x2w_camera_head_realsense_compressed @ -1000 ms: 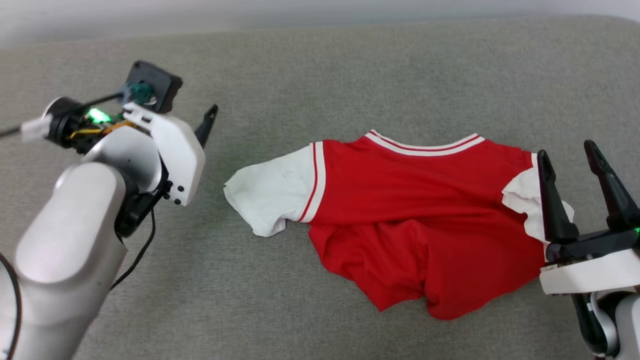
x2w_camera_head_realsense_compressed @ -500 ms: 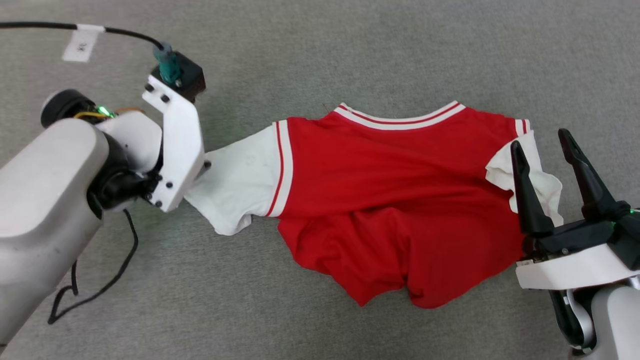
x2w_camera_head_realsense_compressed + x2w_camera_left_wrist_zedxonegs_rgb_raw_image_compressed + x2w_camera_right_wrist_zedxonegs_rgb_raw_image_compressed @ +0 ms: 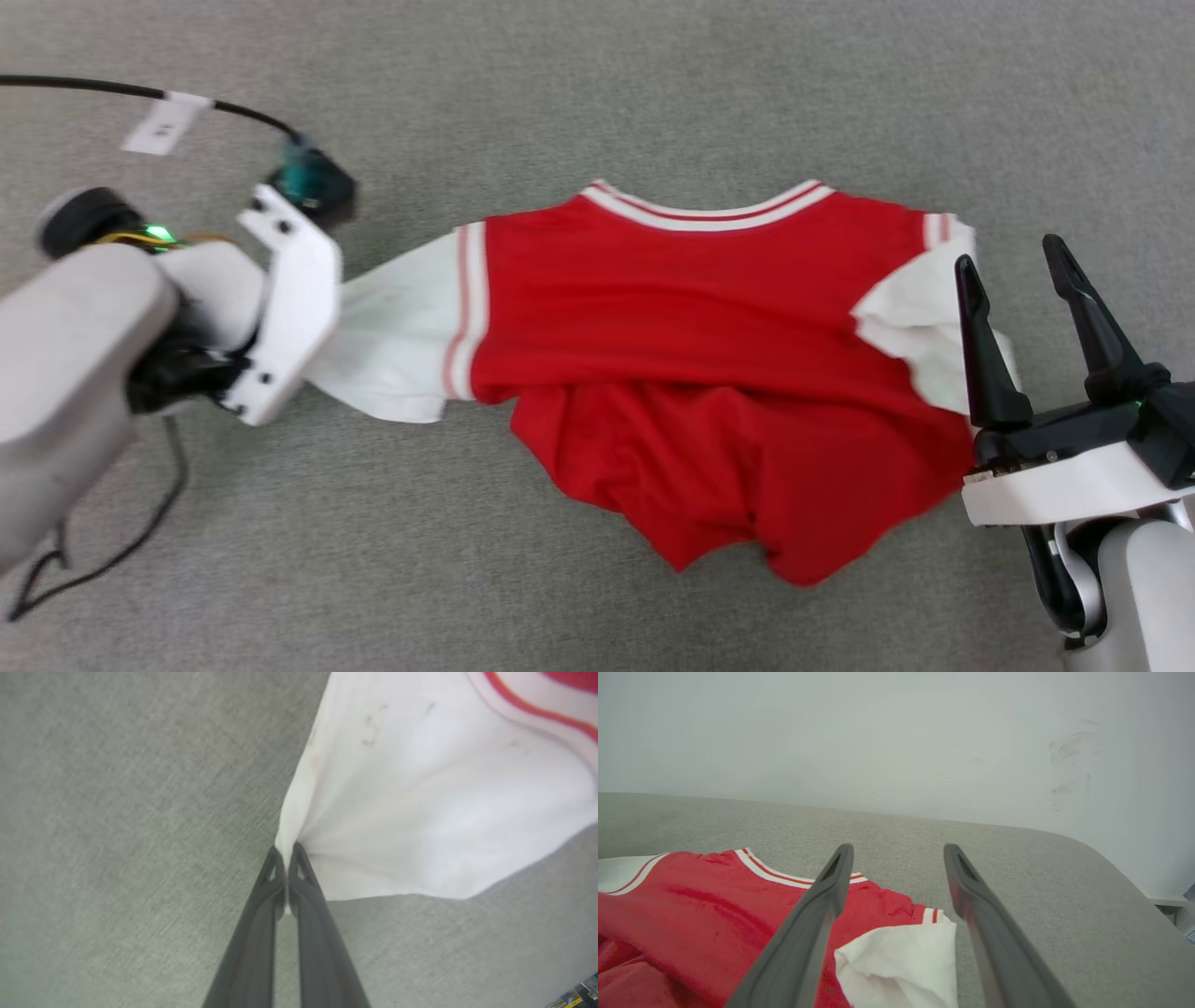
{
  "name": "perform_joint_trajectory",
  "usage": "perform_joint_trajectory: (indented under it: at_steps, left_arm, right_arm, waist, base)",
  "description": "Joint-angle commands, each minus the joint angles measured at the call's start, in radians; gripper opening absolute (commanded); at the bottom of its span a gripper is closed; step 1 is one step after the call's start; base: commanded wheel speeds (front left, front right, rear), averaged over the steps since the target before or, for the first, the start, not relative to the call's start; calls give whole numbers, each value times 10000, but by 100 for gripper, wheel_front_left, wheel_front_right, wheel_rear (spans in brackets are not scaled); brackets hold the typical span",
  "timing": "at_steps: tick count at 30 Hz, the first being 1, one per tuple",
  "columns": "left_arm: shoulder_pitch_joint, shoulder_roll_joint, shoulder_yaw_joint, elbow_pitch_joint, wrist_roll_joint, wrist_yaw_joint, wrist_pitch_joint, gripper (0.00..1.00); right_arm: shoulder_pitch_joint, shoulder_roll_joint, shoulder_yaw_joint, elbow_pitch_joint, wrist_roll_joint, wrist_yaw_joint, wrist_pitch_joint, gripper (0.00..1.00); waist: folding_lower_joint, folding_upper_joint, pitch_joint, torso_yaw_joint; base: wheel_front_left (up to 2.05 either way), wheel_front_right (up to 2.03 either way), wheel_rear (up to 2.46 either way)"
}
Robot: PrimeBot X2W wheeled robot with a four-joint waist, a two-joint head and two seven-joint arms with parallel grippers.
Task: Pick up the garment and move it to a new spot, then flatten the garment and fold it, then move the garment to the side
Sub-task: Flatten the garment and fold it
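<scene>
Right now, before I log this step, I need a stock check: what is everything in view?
T-shirt: one, red with white sleeves and red-and-white striped trim, lying rumpled across the middle of the surface.
Padded surface: one, grey fabric, under the shirt.
Wall: one, white with a few dark scuffs, behind the surface in the right wrist view.
Cable: one, black with a white tag, running to the left wrist, upper left of the head view.
Left claw: one, dark fingers, shut on the edge of the shirt's white sleeve on the robot's left.
Right claw: one, dark fingers, open by the other white sleeve, holding nothing.
</scene>
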Motion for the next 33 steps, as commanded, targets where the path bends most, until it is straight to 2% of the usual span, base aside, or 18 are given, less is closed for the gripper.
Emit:
perform_joint_trajectory:
  at_steps: [1, 6, 9, 12, 13, 14, 17, 24, 29, 33]
  left_arm:
    - [-118, 405, -68, 190, -52, 35, -54, 0]
    - [61, 1139, -193, 717, -206, 33, -185, 0]
    - [313, 1236, -105, 1081, -465, 46, -352, 0]
    - [580, 1098, -34, 1519, -656, 142, -706, 0]
    - [638, 1018, -4, 1603, -636, 150, -924, 89]
    - [666, 925, 32, 1687, -625, 168, -1107, 100]
    - [364, 813, 16, 1737, -414, 110, -1378, 100]
    - [-313, 938, 125, 1560, -609, 55, -1018, 100]
    - [157, 936, -174, 1561, -732, 40, -854, 100]
    - [909, 530, -398, 1927, -1001, 84, -1052, 100]
  right_arm:
    - [112, -1, -38, 37, -79, -11, -59, 100]
    - [194, -40, -57, 97, -83, -11, -65, 100]
    - [177, -62, -52, 131, -84, -11, -69, 100]
    - [120, -85, -31, 206, -102, -11, -25, 100]
    - [103, -89, -34, 228, -103, -11, -18, 100]
    - [98, -102, -54, 246, -107, -11, -12, 100]
    - [117, -152, -119, 281, -127, -11, 12, 100]
    - [82, -201, -75, 184, -153, -11, 90, 100]
    - [-54, -248, 26, 161, -94, -11, 125, 100]
    - [-259, -337, 272, 280, -24, -11, 319, 100]
  waist:
    - [0, 0, -160, 157]
    - [0, 0, -250, 256]
    - [0, 0, -228, 256]
    - [0, 0, -204, 266]
    - [0, 0, -206, 279]
    - [0, 0, -219, 306]
    - [0, 0, -298, 411]
    - [0, 0, -369, 502]
    - [0, 0, -221, 413]
    - [0, 0, -139, 329]
  base:
    - [0, 0, 0]
    - [0, 0, 0]
    - [0, 0, 0]
    - [0, 0, 0]
    - [0, 0, 0]
    - [0, 0, 0]
    - [0, 0, 0]
    - [0, 0, 0]
    - [0, 0, 0]
    - [0, 0, 0]
